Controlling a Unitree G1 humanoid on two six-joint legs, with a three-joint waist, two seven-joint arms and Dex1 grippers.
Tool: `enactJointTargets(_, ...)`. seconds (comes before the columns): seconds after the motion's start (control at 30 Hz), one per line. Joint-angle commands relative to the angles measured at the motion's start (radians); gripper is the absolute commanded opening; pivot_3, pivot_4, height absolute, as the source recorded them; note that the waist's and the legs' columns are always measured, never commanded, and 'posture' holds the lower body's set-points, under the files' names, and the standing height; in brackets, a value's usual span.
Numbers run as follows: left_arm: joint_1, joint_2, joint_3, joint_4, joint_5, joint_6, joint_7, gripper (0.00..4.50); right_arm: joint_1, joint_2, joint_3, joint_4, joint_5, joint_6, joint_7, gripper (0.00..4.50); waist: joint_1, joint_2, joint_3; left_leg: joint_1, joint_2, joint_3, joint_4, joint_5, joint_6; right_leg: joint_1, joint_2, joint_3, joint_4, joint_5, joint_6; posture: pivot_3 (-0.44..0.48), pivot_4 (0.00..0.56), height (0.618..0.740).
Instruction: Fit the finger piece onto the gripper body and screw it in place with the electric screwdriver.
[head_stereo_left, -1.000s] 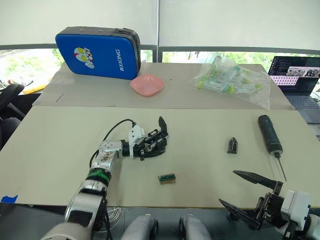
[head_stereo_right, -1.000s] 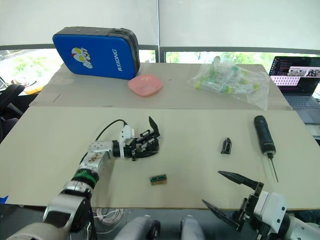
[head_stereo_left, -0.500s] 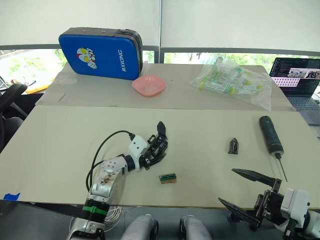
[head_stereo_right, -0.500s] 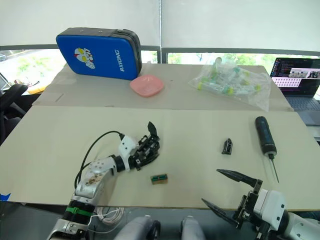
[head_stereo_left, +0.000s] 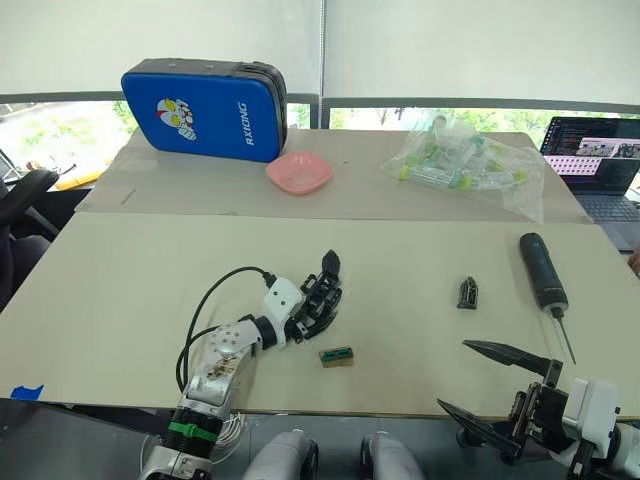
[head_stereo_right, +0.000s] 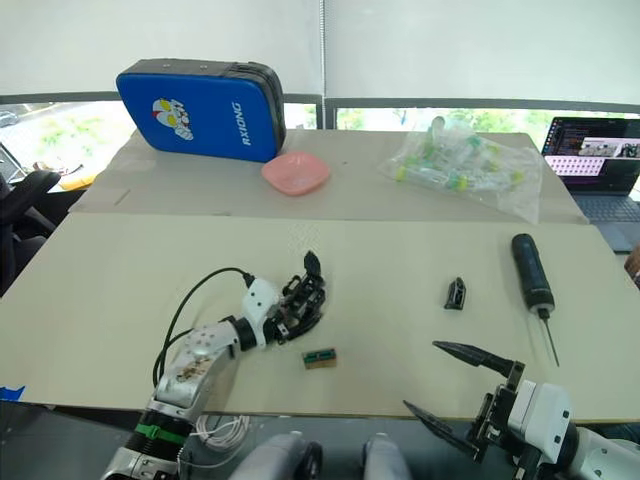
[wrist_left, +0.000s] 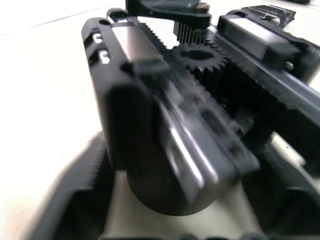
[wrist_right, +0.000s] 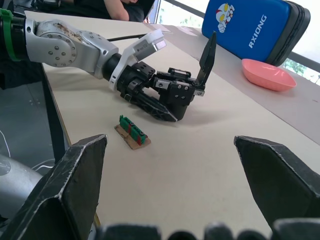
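My left gripper (head_stereo_left: 316, 309) is open around the gripper body (head_stereo_left: 328, 283), a black geared block resting on the table left of centre, its one pointed finger sticking up and away. The left wrist view has the gripper body (wrist_left: 200, 100) close up, gears showing. The finger piece (head_stereo_left: 467, 293) lies by itself right of centre. Further right lies the electric screwdriver (head_stereo_left: 541, 270), its bit pointing toward me. My right gripper (head_stereo_left: 455, 375) hovers open at the table's near right edge, holding nothing, nearer than both.
A small green-and-brown block (head_stereo_left: 335, 356) lies just in front of the gripper body. On the back table are a blue case (head_stereo_left: 205, 107), a pink bowl (head_stereo_left: 299, 171) and a plastic bag of tubes (head_stereo_left: 460, 163). A laptop (head_stereo_left: 595, 150) sits far right.
My left arm has swung round toward me, turning the gripper body so its finger leans up and to the right. The right gripper and the other parts have stayed put.
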Motion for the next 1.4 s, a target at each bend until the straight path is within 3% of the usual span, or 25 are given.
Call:
enactJointTargets(0.03, 0.014, 0.02, -0.007, 0.014, -0.036, 0.025, -0.037, 4.42, -0.001, -0.002, -0.006, -0.037, 0.015, -0.012, -0.005, 4.5, -0.002, 0.0, 0.0, 0.0, 0.0, 0.0, 0.0, 0.0, 0.0, 0.0, 0.0, 0.0, 0.0, 0.0, 0.0, 0.0, 0.15, 0.74)
enactJointTargets(0.17, -0.002, 0.086, 0.024, 0.015, -0.08, 0.045, -0.097, 4.42, -0.004, -0.003, -0.002, -0.036, 0.015, -0.011, -0.007, 4.5, -0.008, 0.001, 0.0, 0.0, 0.0, 0.0, 0.0, 0.0, 0.0, 0.0, 0.0, 0.0, 0.0, 0.0, -0.001, 0.0, 0.15, 0.74)
enactJointTargets(0.33, -0.044, 0.2, 0.035, 0.11, -0.124, -0.038, -0.28, 4.42, -0.013, -0.009, 0.005, -0.03, 0.017, -0.008, -0.001, 4.5, -0.015, 0.002, -0.001, 0.001, 0.001, 0.0, -0.001, 0.0, 0.0, -0.001, 0.001, 0.0, 0.001, -0.001, -0.001, 0.0, 0.15, 0.74)
enactJointTargets(0.67, -0.306, 0.306, 0.048, 0.608, -0.138, -0.394, -0.68, 4.42, -0.025, -0.031, -0.002, -0.024, 0.037, 0.006, 0.012, 4.5, -0.008, 0.001, -0.001, 0.001, 0.001, 0.0, -0.001, 0.0, 0.0, -0.001, 0.001, 0.0, 0.0, 0.002, -0.006, 0.0, 0.15, 0.74)
enactJointTargets(0.9, -0.534, 0.195, 0.027, 0.876, -0.093, -0.507, -0.786, 4.42, -0.069, -0.065, -0.007, -0.005, 0.051, 0.021, 0.025, 4.5, 0.005, -0.003, 0.002, -0.002, -0.001, 0.0, 0.001, 0.0, 0.001, -0.002, 0.0, -0.003, -0.001, 0.005, -0.007, 0.0, 0.15, 0.74)
enactJointTargets(1.4, -0.681, 0.071, 0.024, 1.091, 0.0, -0.63, -0.814, 4.42, -0.022, -0.074, -0.079, -0.048, 0.058, 0.045, 0.019, 4.5, -0.007, -0.005, 0.003, -0.009, -0.001, 0.0, 0.004, -0.001, 0.002, -0.004, 0.001, -0.004, 0.0, 0.006, -0.006, 0.0, 0.15, 0.74)
